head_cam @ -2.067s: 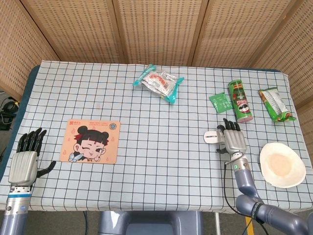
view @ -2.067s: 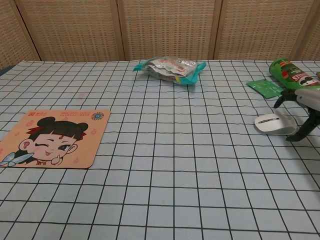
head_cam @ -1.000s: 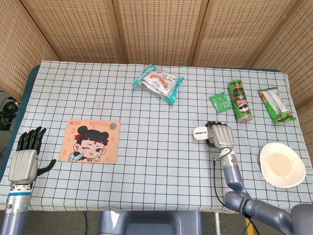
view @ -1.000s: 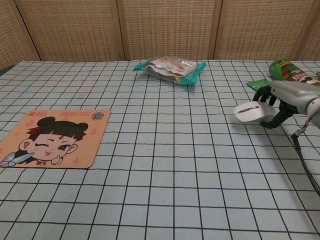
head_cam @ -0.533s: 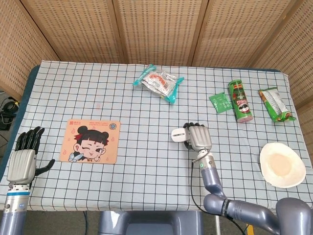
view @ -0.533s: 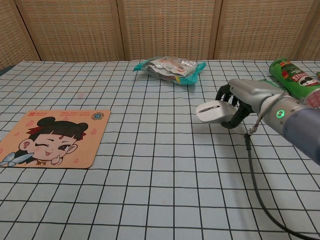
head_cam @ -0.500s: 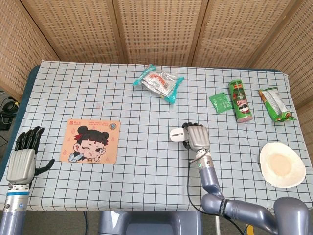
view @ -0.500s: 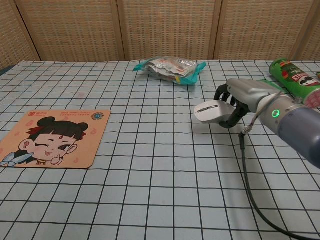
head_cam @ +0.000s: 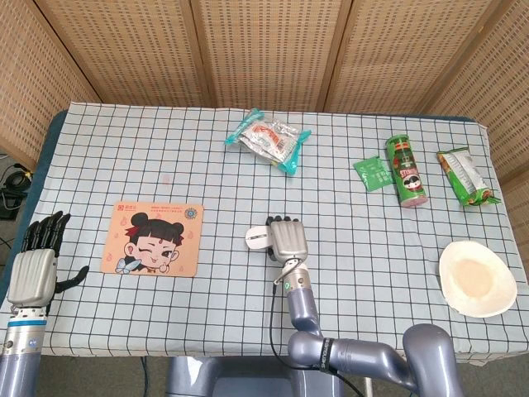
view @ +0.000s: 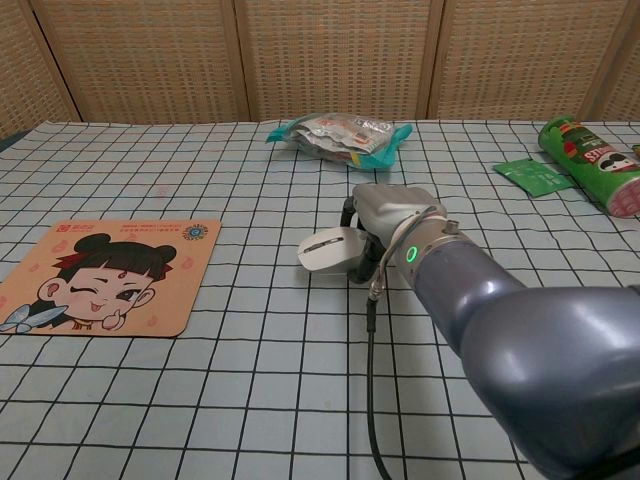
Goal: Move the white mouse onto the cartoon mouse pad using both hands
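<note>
right hand: the right hand (head_cam: 285,238) is gripping the white mouse (head_cam: 258,239) from its right side, fingers curling over the back of it, somewhere around the middle of the table (head_cam: 207,165). in the chest view the mouse (view: 332,249) is showing low over the checked cloth; whether it is touching the cloth, i cannot tell.

left hand: the left hand (head_cam: 33,265) is waiting at the near left edge of the table, fingers spread and pointing away, holding nothing. it is sitting just left of the pad and is not showing in the chest view.

white mouse: it is sitting to the right of the cartoon mouse pad (head_cam: 154,238), with a clear gap of cloth between them. not on the pad yet.

cartoon mouse pad: lying flat, nothing on it, the winking girl fully showing in both views (view: 102,277).

progress: by my read, the pick-up is done and the carry is well under way. what is left is the stretch to the pad, and since the task is asking for both hands, the left still has its part to do.

elsewhere: a snack bag (head_cam: 269,139) is lying at the far middle; a green can (head_cam: 406,170), green packets and a white plate (head_cam: 477,279) are lying well off to the right.
</note>
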{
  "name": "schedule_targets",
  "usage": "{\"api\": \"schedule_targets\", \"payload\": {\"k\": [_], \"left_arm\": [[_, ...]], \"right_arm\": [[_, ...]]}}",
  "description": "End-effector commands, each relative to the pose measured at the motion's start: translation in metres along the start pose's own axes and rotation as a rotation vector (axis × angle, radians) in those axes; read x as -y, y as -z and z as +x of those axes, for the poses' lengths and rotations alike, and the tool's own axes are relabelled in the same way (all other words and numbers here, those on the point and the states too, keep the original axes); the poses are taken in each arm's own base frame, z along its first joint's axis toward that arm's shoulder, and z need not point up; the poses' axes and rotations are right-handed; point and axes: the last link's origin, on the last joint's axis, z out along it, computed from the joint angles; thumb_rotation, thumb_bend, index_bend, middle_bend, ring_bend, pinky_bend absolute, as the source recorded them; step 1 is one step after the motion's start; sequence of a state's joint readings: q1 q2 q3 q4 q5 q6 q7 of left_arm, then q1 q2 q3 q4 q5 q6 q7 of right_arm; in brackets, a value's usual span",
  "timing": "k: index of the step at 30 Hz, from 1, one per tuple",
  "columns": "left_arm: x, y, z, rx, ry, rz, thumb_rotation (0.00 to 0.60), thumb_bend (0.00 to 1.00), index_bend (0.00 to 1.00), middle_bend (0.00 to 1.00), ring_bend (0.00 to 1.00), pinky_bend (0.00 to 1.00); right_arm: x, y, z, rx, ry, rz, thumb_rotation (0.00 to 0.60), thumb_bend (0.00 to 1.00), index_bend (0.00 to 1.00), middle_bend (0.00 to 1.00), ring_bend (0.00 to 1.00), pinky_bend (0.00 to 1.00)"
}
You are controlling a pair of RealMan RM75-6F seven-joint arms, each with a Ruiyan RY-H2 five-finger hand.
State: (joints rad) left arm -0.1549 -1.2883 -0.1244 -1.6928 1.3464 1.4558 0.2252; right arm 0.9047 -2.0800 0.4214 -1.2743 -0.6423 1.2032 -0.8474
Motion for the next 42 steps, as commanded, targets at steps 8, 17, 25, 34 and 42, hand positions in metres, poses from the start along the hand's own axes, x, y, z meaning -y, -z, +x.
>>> {"api": "schedule_targets", "payload": {"k": [8,17,25,34,42], "left_arm": [[0.004,-0.002,0.002,-0.002,0.010,0.014,0.600,0.23,0.00,0.00,0.00,0.00],[0.004,-0.002,0.002,-0.002,0.013,0.012,0.600,0.23,0.00,0.00,0.00,0.00],[0.004,-0.001,0.004,-0.006,0.018,0.012,0.600,0.22,0.00,0.00,0.00,0.00],[0.003,0.000,0.005,-0.002,0.025,0.003,0.600,0.23,0.00,0.00,0.00,0.00],[0.003,0.001,0.007,-0.008,0.028,0.004,0.600,0.23,0.00,0.00,0.00,0.00]], "right_arm": [[0.022,-0.002,-0.011,0.016,0.000,0.041,0.600,0.53,0.62,0.44,0.35,0.42],[0.026,0.002,-0.015,0.026,0.000,0.053,0.600,0.53,0.62,0.44,0.35,0.42],[0.029,0.006,-0.015,0.022,0.005,0.061,0.600,0.51,0.60,0.42,0.35,0.42],[0.029,0.014,-0.014,0.053,0.022,0.058,0.600,0.25,0.29,0.16,0.18,0.23],[0.019,0.018,-0.008,0.035,0.035,0.045,0.600,0.22,0.24,0.10,0.12,0.17]]}}
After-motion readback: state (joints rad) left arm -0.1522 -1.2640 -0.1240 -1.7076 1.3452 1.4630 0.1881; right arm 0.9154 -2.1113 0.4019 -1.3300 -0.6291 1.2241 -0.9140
